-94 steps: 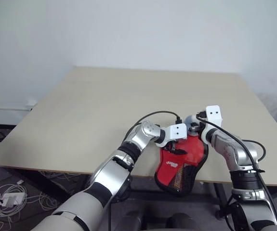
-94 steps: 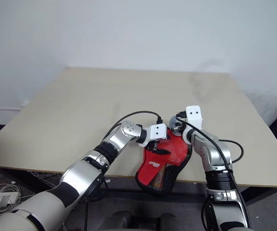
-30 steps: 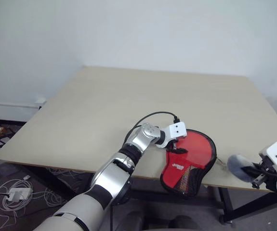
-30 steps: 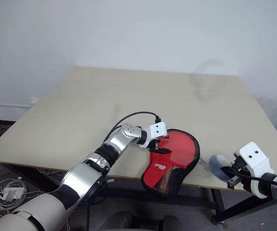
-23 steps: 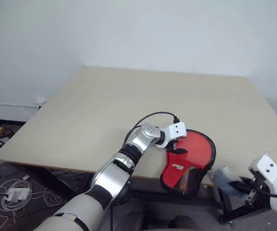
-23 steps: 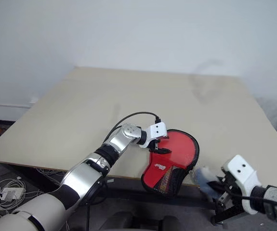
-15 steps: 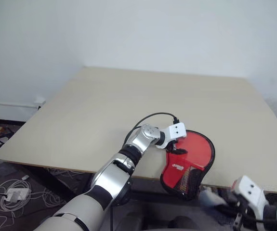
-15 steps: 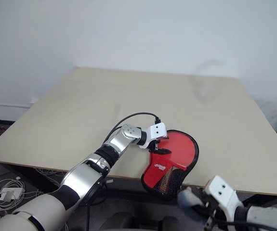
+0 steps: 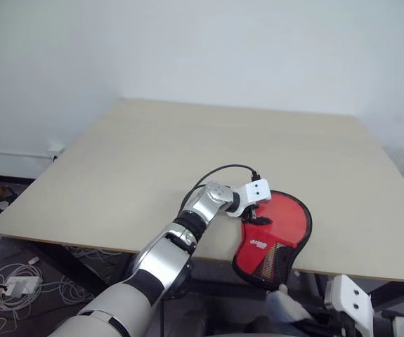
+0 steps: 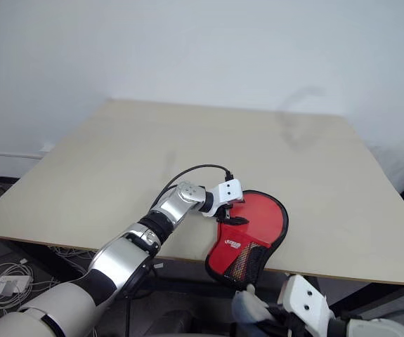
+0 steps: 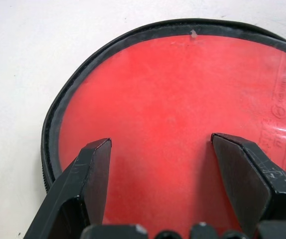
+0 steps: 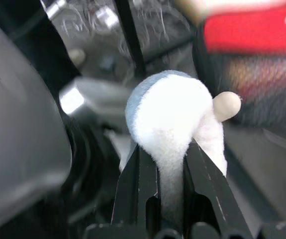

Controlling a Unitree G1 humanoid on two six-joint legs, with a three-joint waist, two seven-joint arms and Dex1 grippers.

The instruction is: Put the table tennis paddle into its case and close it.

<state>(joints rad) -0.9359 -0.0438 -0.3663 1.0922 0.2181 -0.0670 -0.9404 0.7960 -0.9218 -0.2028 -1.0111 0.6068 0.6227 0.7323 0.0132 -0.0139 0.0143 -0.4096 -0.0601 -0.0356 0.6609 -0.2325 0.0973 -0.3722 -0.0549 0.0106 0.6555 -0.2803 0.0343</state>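
The case, paddle apparently inside, is pinned at the table edge by the spread left pincer, while the plush ball (on its cord) is clamped in the right pincer below; a hard tug could drag the case off.

We see even, fairly bright light across the pale table and the white wall in the head views, with no hard shadows; a faint grey smudge of shade lies on the wall. The clear window of the case shows small streaks of glare near one edge. In the right wrist view the plush ball is fairly sharp, while everything behind it is blurred and smeared, and dim.
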